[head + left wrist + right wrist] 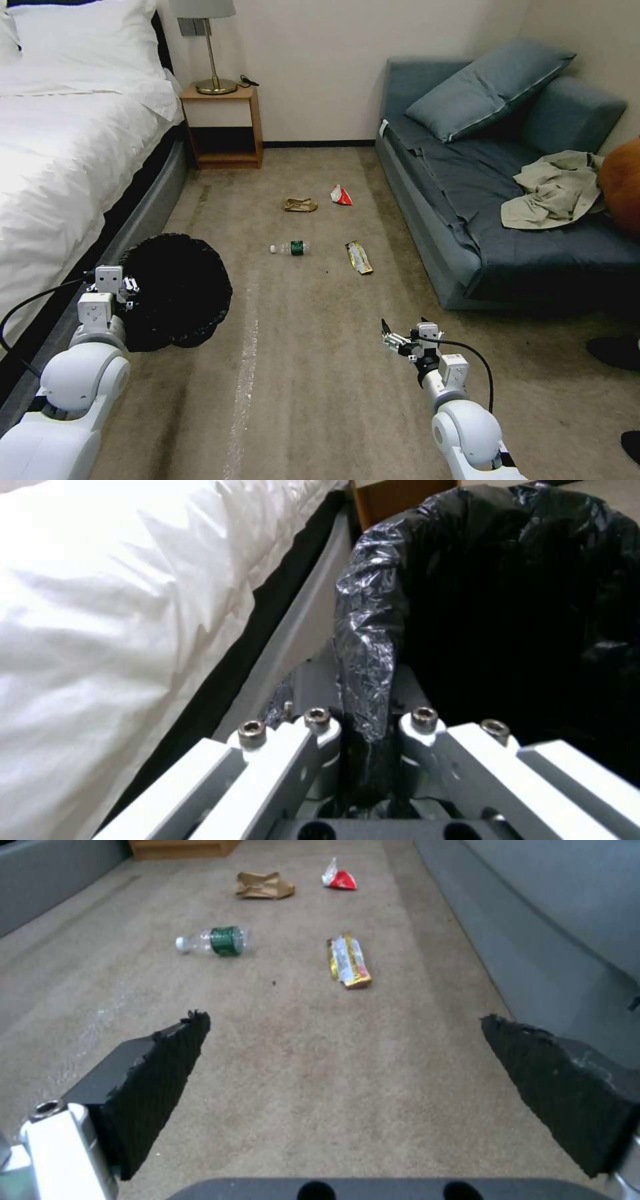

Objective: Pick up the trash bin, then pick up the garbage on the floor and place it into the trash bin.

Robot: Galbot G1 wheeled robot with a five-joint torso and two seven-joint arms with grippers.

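The trash bin (177,290), lined with a crinkly black bag, is beside the bed at the left, its mouth turned toward me. My left gripper (128,288) is shut on the bin's rim (367,645), with bag plastic pinched between its fingers. On the carpet ahead lies the garbage: a clear bottle (290,248) with a green label, a gold wrapper (359,257), a crumpled brown paper bag (300,205) and a red-and-white packet (341,195). My right gripper (393,338) hangs open above the carpet, short of the wrapper (348,962) and bottle (217,940).
A white bed (60,153) runs along the left. A wooden nightstand (223,127) with a lamp stands against the far wall. The grey sofa (453,253) on the right holds a beige cloth (553,190). A dark shoe (613,350) lies at the right edge.
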